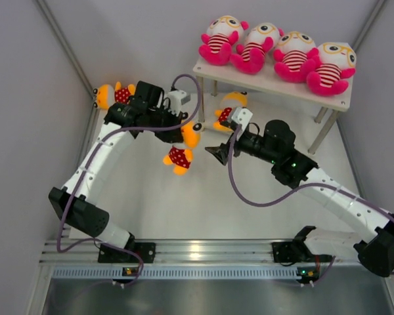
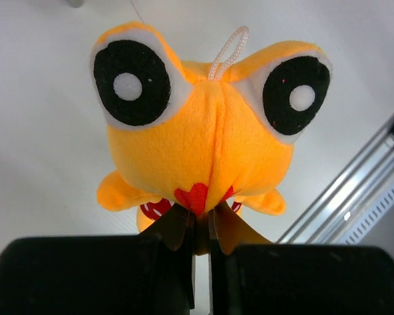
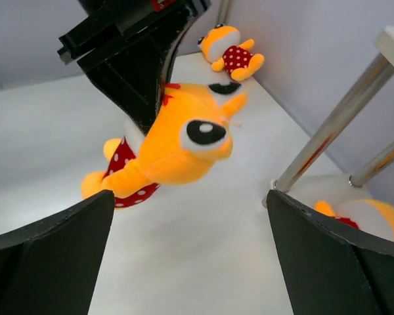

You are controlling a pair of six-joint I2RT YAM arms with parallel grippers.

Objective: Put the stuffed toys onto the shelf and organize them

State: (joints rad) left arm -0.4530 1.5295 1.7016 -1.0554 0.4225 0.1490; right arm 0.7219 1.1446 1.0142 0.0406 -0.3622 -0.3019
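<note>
White table (image 1: 184, 210); left gripper (image 2: 198, 226) clamps orange doll (image 2: 197, 151).

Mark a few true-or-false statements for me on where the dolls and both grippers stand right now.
1. The left gripper is shut on an orange doll, holding it off the table. True.
2. The right gripper holds a doll. False: it is open and empty.
3. Four pink dolls sit on the top board of the shelf. True.
4. All the orange dolls are on the top board. False: besides the held one, a second orange doll lies by the left wall and a third orange doll lies low by the shelf legs.
</note>
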